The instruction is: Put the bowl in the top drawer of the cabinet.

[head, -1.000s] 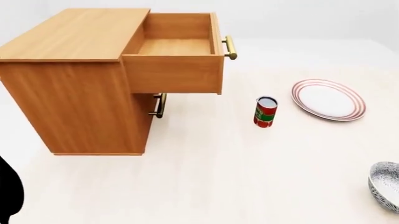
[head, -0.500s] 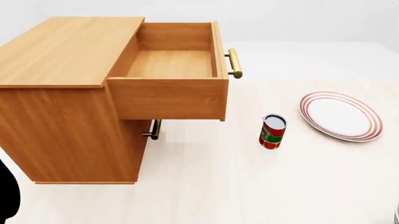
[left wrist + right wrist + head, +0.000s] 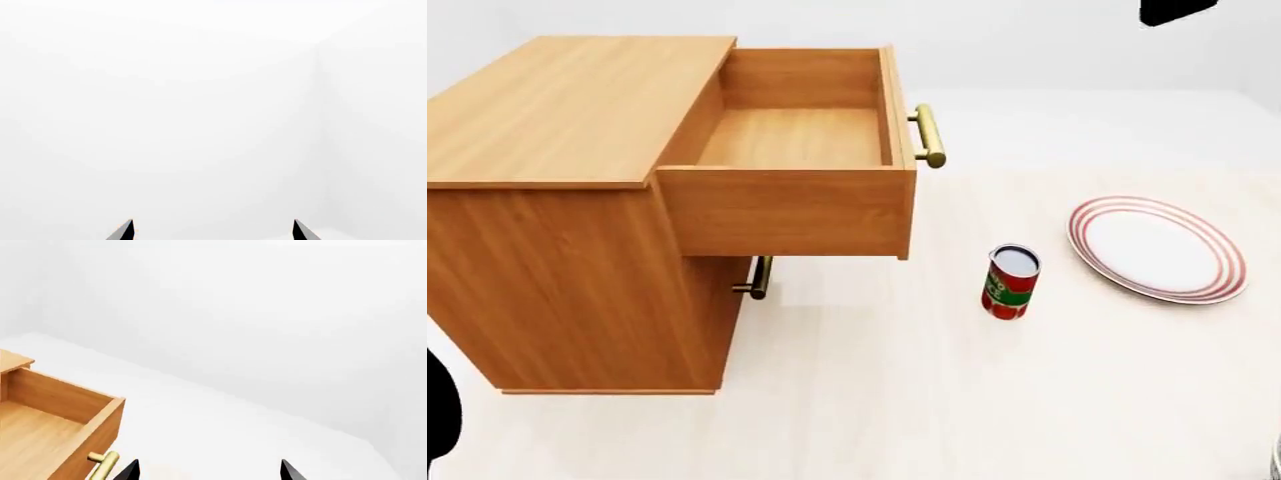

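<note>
The wooden cabinet [image 3: 561, 120] stands at the left of the head view. Its top drawer [image 3: 794, 135] is pulled out and empty, with its brass handle [image 3: 929, 135] facing right. The bowl is almost out of view; only a thin grey sliver [image 3: 1277, 462] shows at the lower right edge. My left gripper [image 3: 212, 231] is open and faces a blank white wall, holding nothing. My right gripper [image 3: 209, 471] is open too, raised beyond the drawer [image 3: 40, 435] with the handle [image 3: 103, 465] beside one fingertip. A black piece of an arm [image 3: 1177, 10] shows at the top right.
A red can [image 3: 1010, 282] stands on the pale table to the right of the drawer. A red-ringed white plate [image 3: 1156, 248] lies further right. The lower drawer's handle [image 3: 757, 277] shows under the open drawer. A dark arm part [image 3: 441, 420] sits at the lower left.
The head view first tilted, so the cabinet grew larger and the bowl slid off the lower right. Since then a black arm part has appeared at the top right.
</note>
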Robot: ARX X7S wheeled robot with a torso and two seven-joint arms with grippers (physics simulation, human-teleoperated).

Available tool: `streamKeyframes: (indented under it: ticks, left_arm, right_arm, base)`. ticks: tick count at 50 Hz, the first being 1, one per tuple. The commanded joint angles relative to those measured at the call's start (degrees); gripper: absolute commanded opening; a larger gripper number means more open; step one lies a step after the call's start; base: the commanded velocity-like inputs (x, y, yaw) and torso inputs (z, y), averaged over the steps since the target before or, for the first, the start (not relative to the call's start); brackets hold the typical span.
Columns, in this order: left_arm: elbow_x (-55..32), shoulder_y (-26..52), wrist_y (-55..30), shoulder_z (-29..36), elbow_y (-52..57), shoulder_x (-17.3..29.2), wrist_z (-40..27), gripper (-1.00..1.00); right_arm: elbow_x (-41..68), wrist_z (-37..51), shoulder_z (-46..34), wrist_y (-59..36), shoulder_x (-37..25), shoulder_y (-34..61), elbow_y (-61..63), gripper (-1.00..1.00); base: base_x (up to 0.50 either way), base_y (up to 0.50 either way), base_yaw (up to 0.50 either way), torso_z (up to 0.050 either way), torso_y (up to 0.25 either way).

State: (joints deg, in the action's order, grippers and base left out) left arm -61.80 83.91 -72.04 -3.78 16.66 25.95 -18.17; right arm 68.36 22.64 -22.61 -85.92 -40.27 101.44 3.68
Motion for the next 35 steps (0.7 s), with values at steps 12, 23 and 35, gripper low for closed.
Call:
streamKeyframes:
  ticks: [12,23,35]
  left_arm:
    - [-2.53,1.27,-0.20,-1.15,0.32,0.79,-0.75,1.00]
    - [-2.69,1.51,0.09,-0.92,0.21,0.96,-1.07,1.00]
    - [-1.95,0.84,1.55,-0.34,-0.20,1.45,-0.37,1.00]
  right_arm:
    - [12.85,-7.61,-43.16,-3.50,-18.37,17.31,-1.80,1.00]
    - [14.90,-9.09,-56.69,-3.32,-27.61,18.19,3.52,1.00]
    - [9.74,-14.34,-64.28,-2.02,-35.35,16.60,7.95,1.00]
  base:
    - [0.00,0.00,0.00,0.000,0.000]
    - [0.00,0.00,0.00,0.000,0.000]
    - [0.00,0.00,0.00,0.000,0.000]
